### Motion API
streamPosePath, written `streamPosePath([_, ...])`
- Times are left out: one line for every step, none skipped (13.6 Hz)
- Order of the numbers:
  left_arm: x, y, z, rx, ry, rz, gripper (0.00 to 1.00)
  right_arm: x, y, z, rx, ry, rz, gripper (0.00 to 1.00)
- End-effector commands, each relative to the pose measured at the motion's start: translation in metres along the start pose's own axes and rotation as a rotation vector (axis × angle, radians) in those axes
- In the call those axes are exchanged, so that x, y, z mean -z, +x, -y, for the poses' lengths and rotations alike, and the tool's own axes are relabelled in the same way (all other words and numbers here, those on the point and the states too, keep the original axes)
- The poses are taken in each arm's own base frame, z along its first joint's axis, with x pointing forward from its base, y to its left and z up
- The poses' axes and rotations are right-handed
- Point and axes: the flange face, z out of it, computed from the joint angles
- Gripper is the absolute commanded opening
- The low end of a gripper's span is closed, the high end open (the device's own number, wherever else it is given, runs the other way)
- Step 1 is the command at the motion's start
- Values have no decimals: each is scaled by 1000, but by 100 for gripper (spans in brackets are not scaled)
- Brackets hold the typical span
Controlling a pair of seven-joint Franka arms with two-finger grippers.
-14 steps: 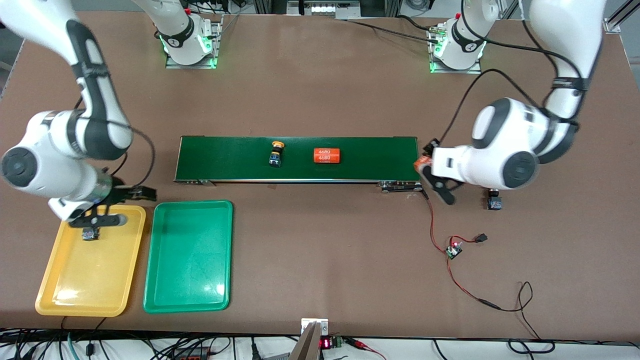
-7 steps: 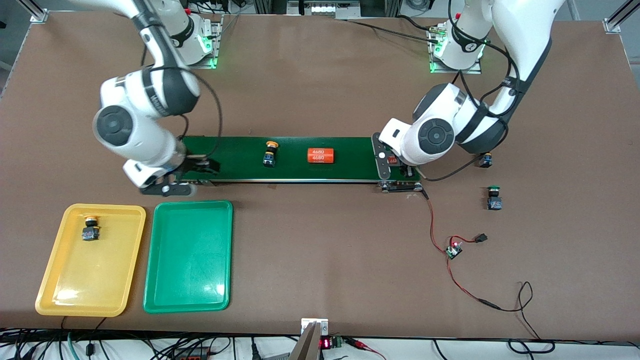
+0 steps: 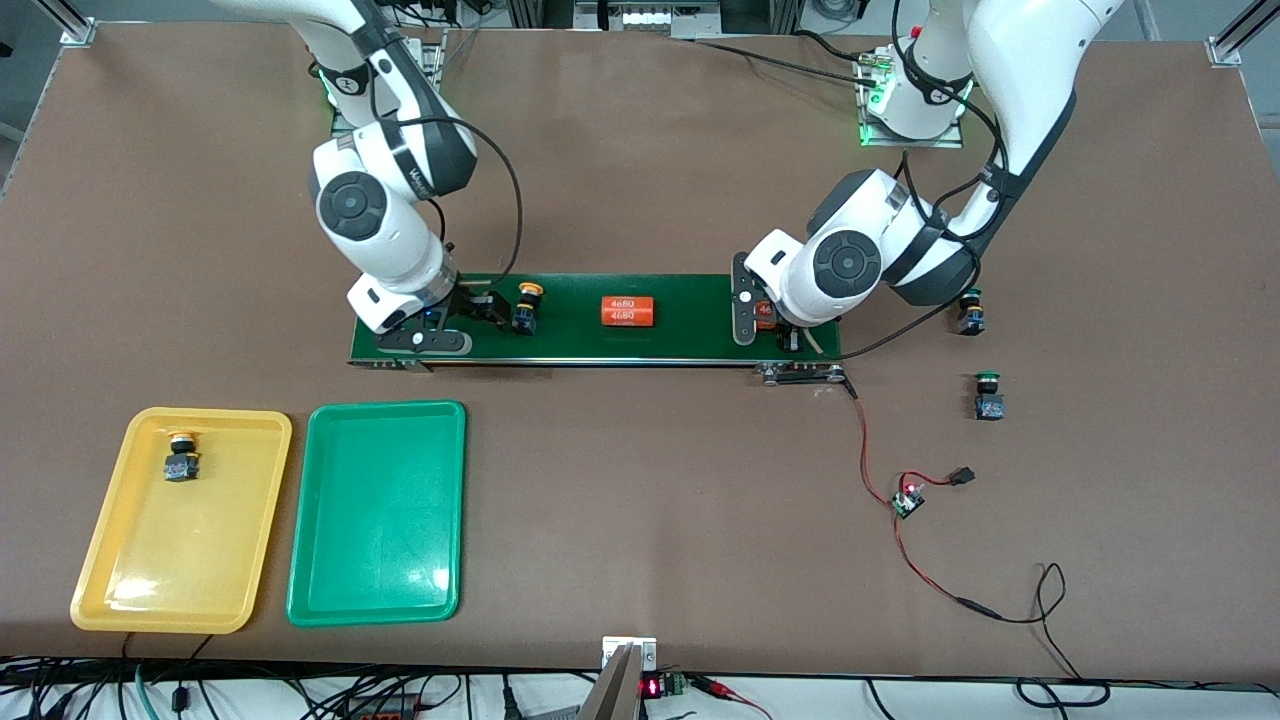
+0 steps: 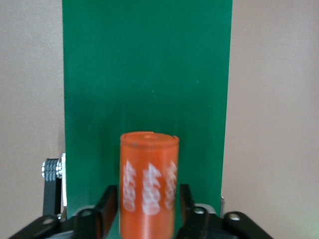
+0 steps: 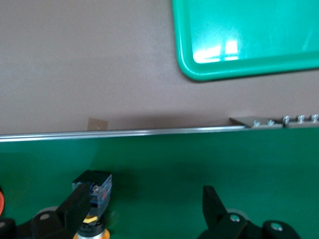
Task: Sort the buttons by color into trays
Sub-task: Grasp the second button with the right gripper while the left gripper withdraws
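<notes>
One yellow-capped button (image 3: 181, 457) lies in the yellow tray (image 3: 170, 560). Beside that tray stands the green tray (image 3: 378, 540) (image 5: 249, 35), with nothing in it. A second yellow-capped button (image 3: 525, 308) (image 5: 94, 196) rides the conveyor belt. My right gripper (image 3: 478, 310) (image 5: 147, 199) hangs open just over the belt, one finger beside this button. Two green-capped buttons (image 3: 988, 395) (image 3: 970, 312) stand on the table toward the left arm's end. My left gripper (image 3: 770, 318) (image 4: 148, 206) is low over the belt's other end, its jaws open and closely flanking an orange cylinder (image 3: 765, 311) (image 4: 148, 179).
The dark-green conveyor belt (image 3: 690, 310) (image 4: 149, 74) (image 5: 174, 159) crosses the middle of the table. A second orange cylinder (image 3: 627, 311) lies on it mid-belt. A small circuit board (image 3: 908, 503) with red and black wires lies nearer the front camera than the belt's end.
My right arm left a yellow-capped button in the yellow tray and swung to the belt. My left arm carried an orange cylinder onto the belt; its jaws widened. Belt items drifted toward the right arm's end.
</notes>
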Motion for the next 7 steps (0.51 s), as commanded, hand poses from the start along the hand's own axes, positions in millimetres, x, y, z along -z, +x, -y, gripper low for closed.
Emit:
streamPosePath([19, -8, 6, -5, 37, -7, 100, 10, -14, 9, -62, -37, -46, 100])
streamPosePath([33, -16, 12, 18, 56, -11, 100, 7, -20, 18, -73, -47, -49, 100])
streamPosePath([44, -21, 15, 40, 63, -7, 100, 4, -21, 19, -78, -54, -49, 100])
streamPosePath([62, -33, 25, 82, 67, -7, 100, 2, -20, 19, -82, -56, -47, 100])
streamPosePath([74, -46, 33, 138, 49, 13, 100, 0, -21, 19, -80, -57, -44, 100])
streamPosePath([90, -60, 43, 220, 47, 23, 100, -3, -22, 20, -87, -59, -40, 100])
streamPosePath([95, -72, 49, 307, 46, 28, 100, -8, -22, 20, -99, -62, -34, 100])
